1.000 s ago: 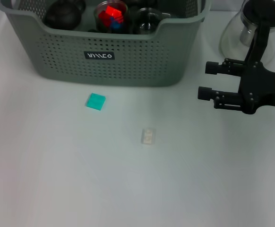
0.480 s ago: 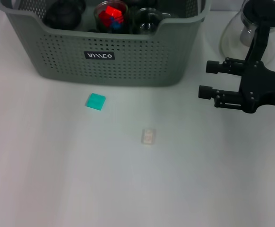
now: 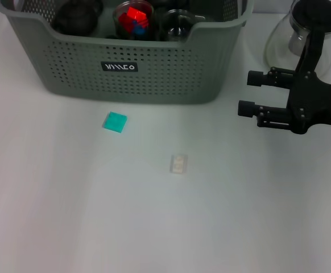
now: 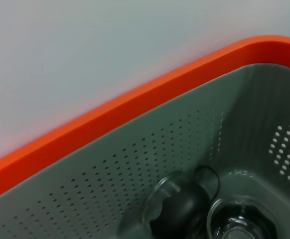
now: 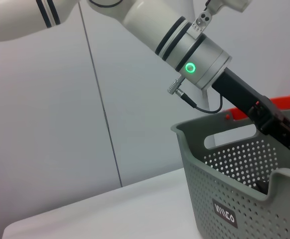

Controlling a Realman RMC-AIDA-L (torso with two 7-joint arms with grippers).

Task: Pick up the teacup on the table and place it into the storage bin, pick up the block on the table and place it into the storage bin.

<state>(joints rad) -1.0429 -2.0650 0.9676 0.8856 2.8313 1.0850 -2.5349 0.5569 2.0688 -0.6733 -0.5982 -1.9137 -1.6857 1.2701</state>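
Head view: the storage bin (image 3: 125,62) fills the upper left, its long axis running across the frame, label facing the camera. A green block (image 3: 115,121) lies flat on the white table (image 3: 69,216) just below it; a small pale block (image 3: 178,164) sits near centre, long axis up-down. Open table spreads below. The right gripper (image 3: 249,94) at right is spread open, empty, before a glass teapot (image 3: 302,34).

Left wrist view: bin interior holds a dark teacup (image 4: 180,209).

Right wrist view: the left arm (image 5: 195,59) reaches into the bin; its gripper's state cannot be told.
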